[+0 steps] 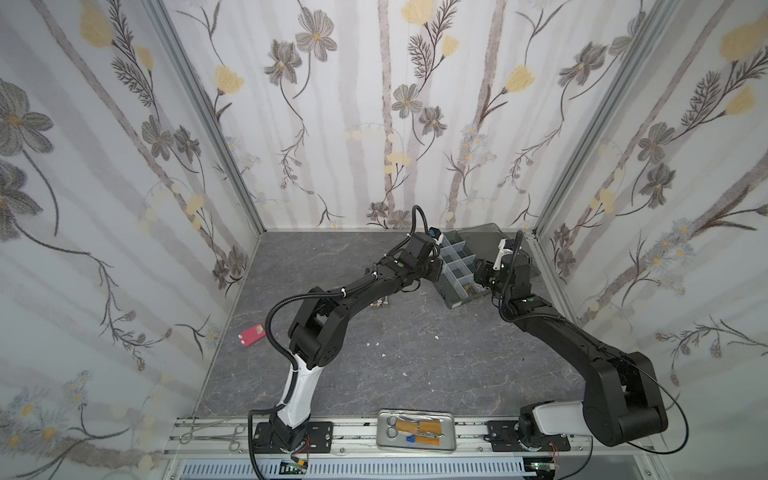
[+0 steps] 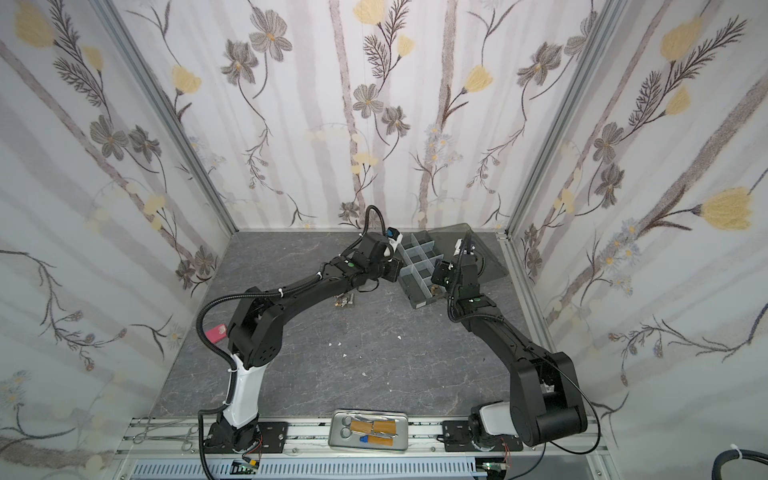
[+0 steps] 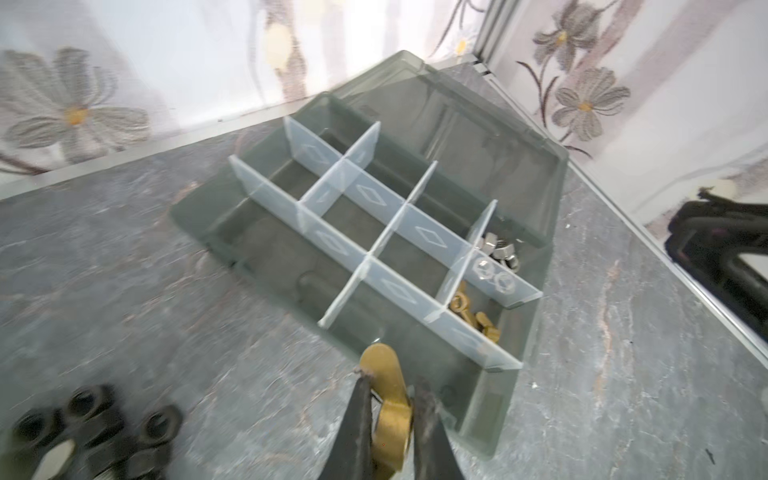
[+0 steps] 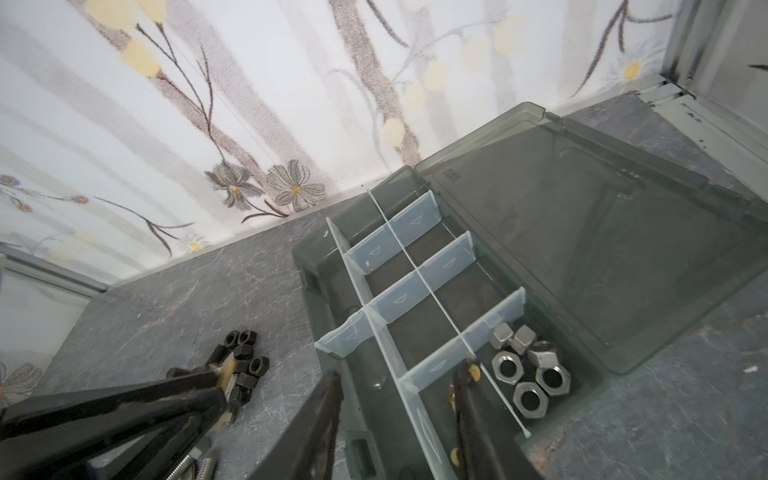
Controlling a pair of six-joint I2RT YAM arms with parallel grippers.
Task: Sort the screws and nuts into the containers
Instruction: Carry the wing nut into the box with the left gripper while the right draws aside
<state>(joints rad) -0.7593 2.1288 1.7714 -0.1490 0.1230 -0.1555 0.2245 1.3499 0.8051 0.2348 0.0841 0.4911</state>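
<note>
The left gripper (image 3: 390, 388) has its jaws pinched on a brass wing nut (image 3: 380, 368), close by the open organizer box (image 3: 498, 419). The right gripper (image 4: 399, 374) hangs over the box with jaws parted, straddling a divider, holding nothing. Silver hex nuts (image 4: 528, 374) lie in an end cell; black nuts (image 4: 245, 357) lie on the tabletop (image 4: 166, 299).

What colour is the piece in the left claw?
The piece is brass-gold, clearest in the left wrist view.
</note>
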